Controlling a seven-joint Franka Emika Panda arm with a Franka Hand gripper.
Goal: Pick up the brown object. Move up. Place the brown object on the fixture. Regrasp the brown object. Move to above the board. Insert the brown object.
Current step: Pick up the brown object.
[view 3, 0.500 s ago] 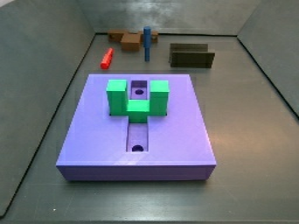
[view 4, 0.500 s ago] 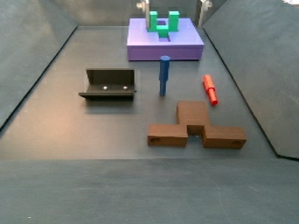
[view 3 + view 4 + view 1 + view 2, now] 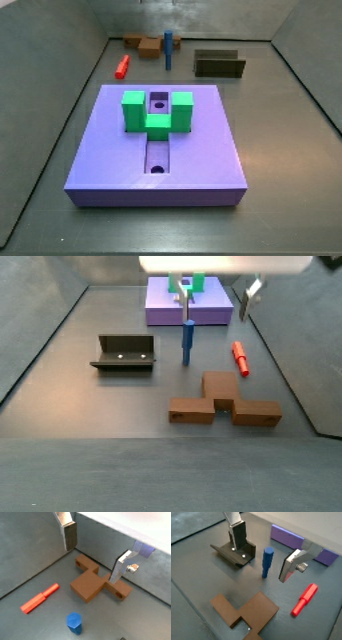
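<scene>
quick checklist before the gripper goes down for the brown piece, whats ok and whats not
1. Gripper open, nothing between its silver fingers: ok.
2. Flat brown block lying free on the grey floor: ok.
3. Gripper over the brown block: ok in a wrist view, though exact centring: cannot tell.
4. Upright blue peg and red peg apart from the block: ok.
5. Dark bracket fixture unoccupied for the later placement: ok.
6. Lavender board slot open below the green U-shaped piece: ok.
</scene>
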